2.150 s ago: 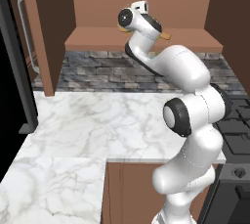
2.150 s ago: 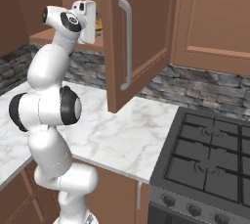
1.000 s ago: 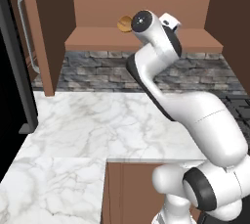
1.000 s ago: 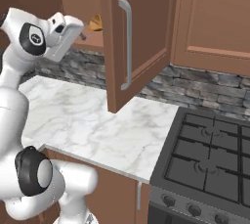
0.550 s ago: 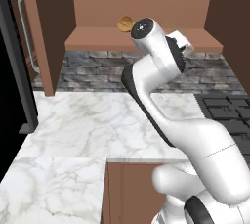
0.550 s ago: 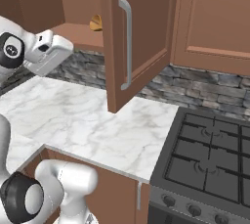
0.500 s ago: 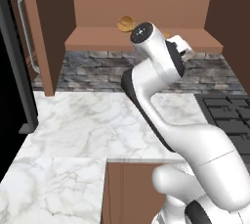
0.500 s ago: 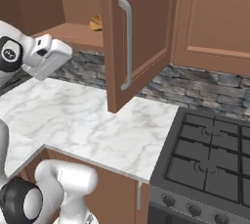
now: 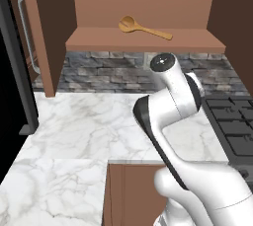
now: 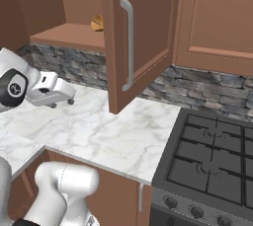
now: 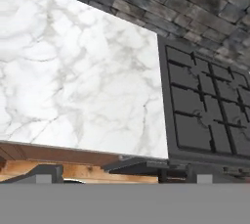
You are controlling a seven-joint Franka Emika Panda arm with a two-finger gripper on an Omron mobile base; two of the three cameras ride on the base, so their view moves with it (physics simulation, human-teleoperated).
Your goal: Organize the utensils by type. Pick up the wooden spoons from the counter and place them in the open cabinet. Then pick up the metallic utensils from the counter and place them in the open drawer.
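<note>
Wooden spoon lying on the open cabinet shelf; claw hanging empty over the counter.

Spreading wide across the left base view: white marble-veined counter (image 9: 74, 131), running back to a grey stone backsplash (image 9: 99, 69). Standing above it: open cabinet (image 9: 143, 40), brown wood, door (image 10: 129, 37) swung out with a long silver bar handle. Sitting to the right in the right base view: black gas stove (image 10: 212, 166), touching the counter edge. Bending forward over the counter: white arm (image 9: 170, 101). Hovering above the marble, well below the shelf: claw (image 10: 69, 100), fingers standing wide apart, gripping nothing. Resting on the cabinet shelf: golden-brown wooden spoon (image 9: 143, 27), bowl to the left, thin handle angling right, well apart from the claw.
</note>
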